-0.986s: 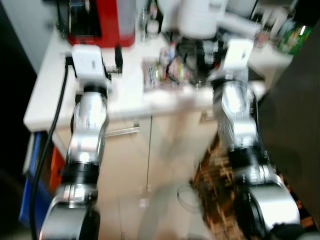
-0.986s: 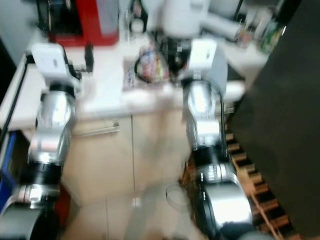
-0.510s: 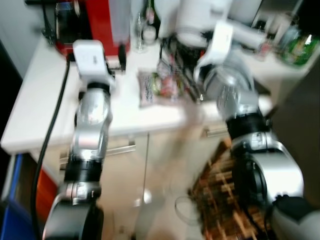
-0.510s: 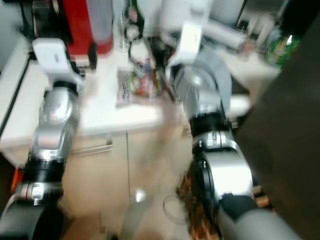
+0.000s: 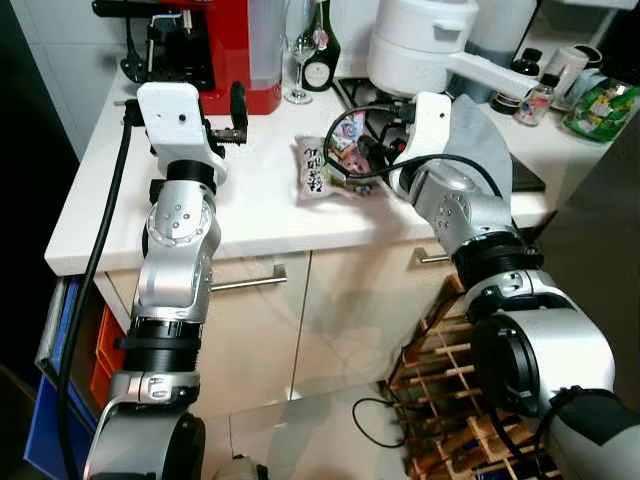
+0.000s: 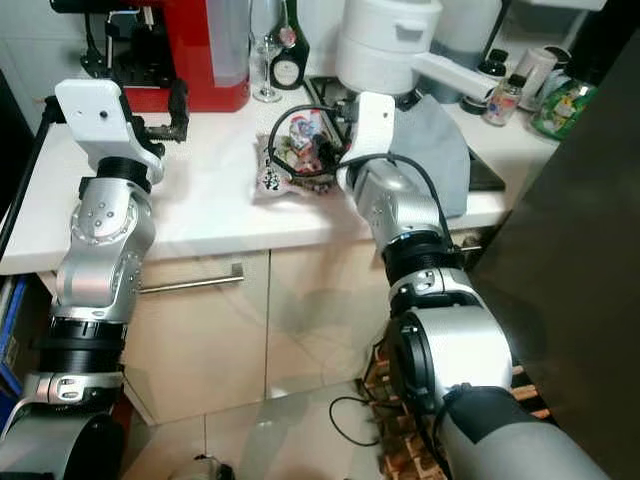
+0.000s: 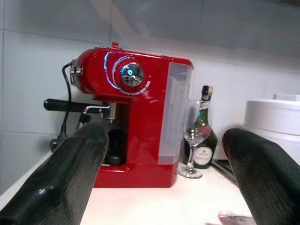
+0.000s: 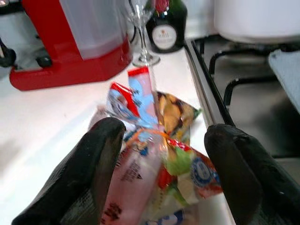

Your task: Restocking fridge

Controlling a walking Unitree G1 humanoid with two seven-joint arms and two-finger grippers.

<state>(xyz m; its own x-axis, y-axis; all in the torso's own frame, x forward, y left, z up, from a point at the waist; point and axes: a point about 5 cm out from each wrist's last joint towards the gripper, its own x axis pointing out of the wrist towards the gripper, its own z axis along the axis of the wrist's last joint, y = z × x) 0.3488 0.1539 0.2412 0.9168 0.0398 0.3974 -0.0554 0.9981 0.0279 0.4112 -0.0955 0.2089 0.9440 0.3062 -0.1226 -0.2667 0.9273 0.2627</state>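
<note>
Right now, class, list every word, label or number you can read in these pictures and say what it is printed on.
None reads for certain.
Dark green glass bottle: round white label with red lettering, too blurred to read.
Clear plastic bag of colourful food packets: dark print on the pink packet, blurred.
Green packet at the counter's far end: pale marks, too small.
Red espresso machine: a dial, no legible text.

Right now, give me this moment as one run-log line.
right hand: open, straddling snack packets on counter | left hand: open, idle, facing red coffee machine | grasp: not yet
</note>
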